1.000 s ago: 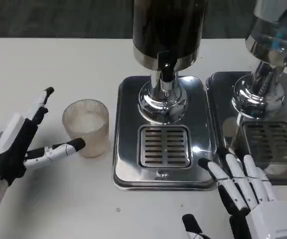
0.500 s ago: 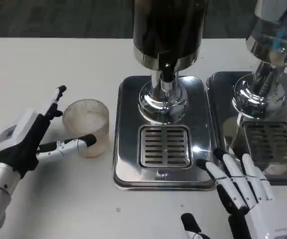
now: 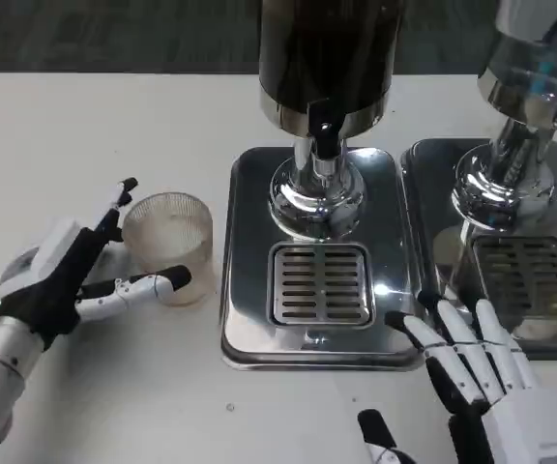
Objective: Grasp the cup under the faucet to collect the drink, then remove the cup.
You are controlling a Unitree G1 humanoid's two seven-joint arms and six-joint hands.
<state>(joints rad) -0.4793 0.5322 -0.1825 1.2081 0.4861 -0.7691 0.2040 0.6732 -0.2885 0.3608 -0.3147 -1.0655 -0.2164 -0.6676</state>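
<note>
A clear ribbed cup point(image 3: 170, 246) stands upright on the white table, left of the dispenser's steel tray point(image 3: 249, 319). My left hand point(image 3: 61, 275) is open around the cup: one finger reaches past its far left side, the thumb lies against its near side. Whether they press on it I cannot tell. The black faucet point(image 3: 325, 135) hangs from the dark drink tank point(image 3: 329, 53) above the drip grate point(image 3: 321, 283), with nothing under it. My right hand point(image 3: 477, 372) lies open at the tray's front right corner, fingers spread.
A second dispenser point(image 3: 530, 106) with its own steel tray point(image 3: 433, 193) and grate stands to the right. The table's far edge runs along the top of the picture.
My left hand has moved right and closer, so its fingers now bracket the cup. The cup and right hand have stayed where they were.
</note>
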